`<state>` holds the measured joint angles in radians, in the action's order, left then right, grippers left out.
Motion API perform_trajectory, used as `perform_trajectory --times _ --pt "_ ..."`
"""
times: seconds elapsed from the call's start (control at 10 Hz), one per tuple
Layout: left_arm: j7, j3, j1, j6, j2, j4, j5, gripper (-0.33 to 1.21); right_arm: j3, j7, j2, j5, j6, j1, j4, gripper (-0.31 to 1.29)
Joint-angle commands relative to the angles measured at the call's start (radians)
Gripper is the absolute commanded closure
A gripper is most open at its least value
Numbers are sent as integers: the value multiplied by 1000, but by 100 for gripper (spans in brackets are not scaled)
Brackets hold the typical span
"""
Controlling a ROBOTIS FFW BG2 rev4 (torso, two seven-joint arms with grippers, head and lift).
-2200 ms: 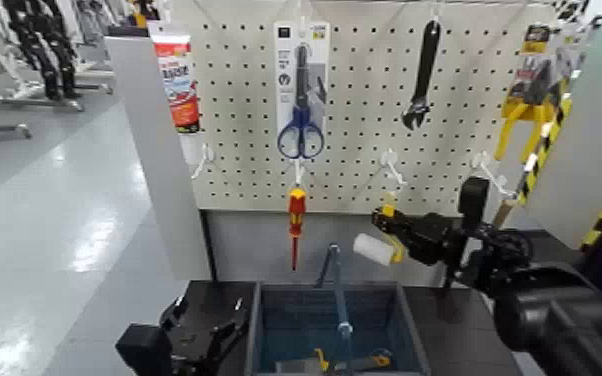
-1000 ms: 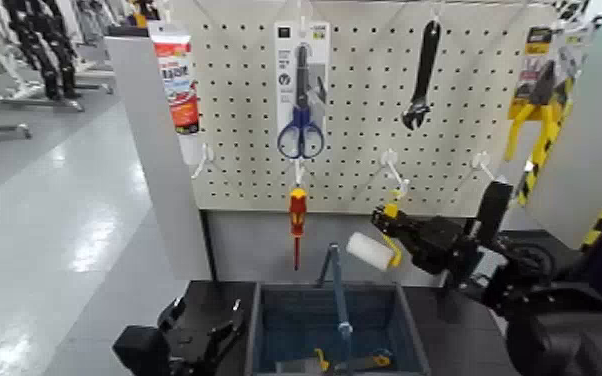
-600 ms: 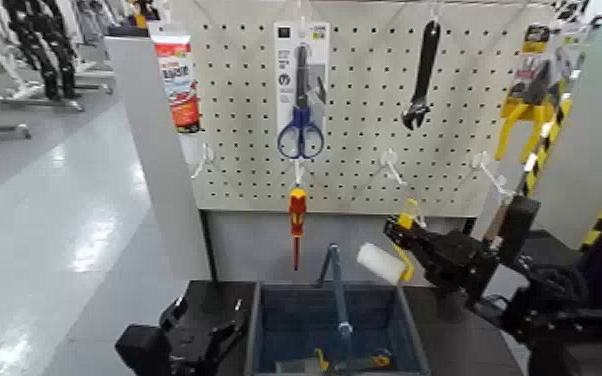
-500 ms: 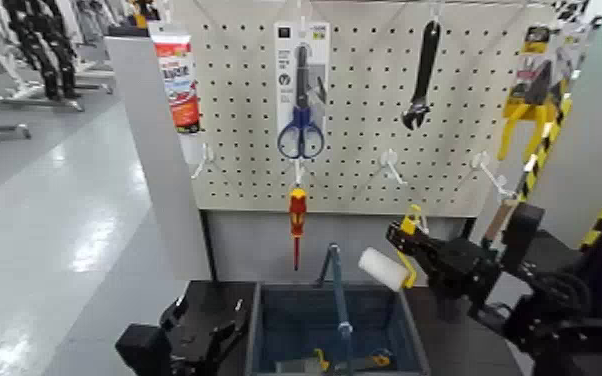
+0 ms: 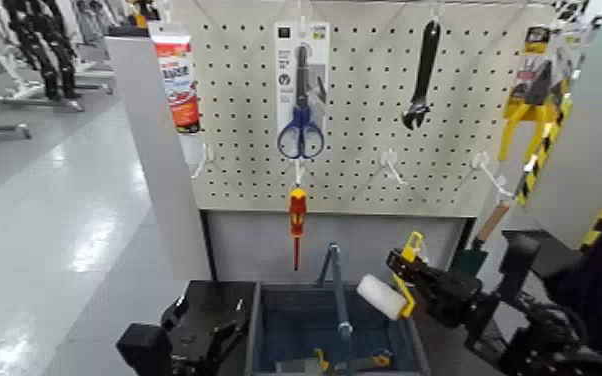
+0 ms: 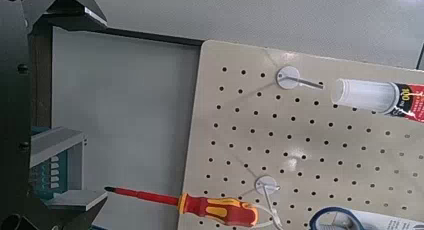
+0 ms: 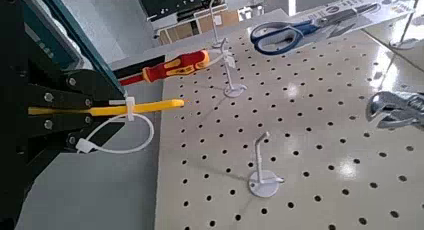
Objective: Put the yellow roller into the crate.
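While our right gripper (image 5: 412,272) has its jaws clamped on the stiff handle of the yellow roller (image 5: 390,285) above the crate (image 5: 406,335), we judge it light, its fluffy head soft.

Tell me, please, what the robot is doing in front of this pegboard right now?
The right gripper is shut on the yellow roller, a small paint roller with a yellow plastic handle and fluffy white cylinder, holding it above the right-hand edge of the crate, a dark blue-grey open plastic bin. The roller is not yet inside. The left gripper sits idle beside the crate's left wall. A red-and-yellow screwdriver and blue-handled scissors hang on the white pegboard behind.
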<state>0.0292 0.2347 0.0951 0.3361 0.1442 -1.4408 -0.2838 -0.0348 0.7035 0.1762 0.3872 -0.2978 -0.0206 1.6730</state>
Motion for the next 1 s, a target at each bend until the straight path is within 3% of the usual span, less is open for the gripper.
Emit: perform_trajectory --times 0.1,0.3,0.6,0.8,0.9,1.0 --pt "0 0 0 0 -2 0 0 11 23 -4 -7 35 -7 -1 -56 127" --pt "0 0 0 1 -2 0 0 11 50 -6 -12 70 -6 -4 -116 127" --pt "0 0 0 1 -2 0 0 11 90 -7 -14 82 -18 -32 -182 126" --pt "0 -2 2 1 -2 0 -2 11 89 -16 -14 88 -49 -30 -180 114" --pt "0 -5 3 1 -2 0 0 11 87 -15 -14 87 -67 -30 -173 80" --pt "0 -5 3 1 -2 0 0 11 79 -10 -12 56 -86 -30 -156 39"
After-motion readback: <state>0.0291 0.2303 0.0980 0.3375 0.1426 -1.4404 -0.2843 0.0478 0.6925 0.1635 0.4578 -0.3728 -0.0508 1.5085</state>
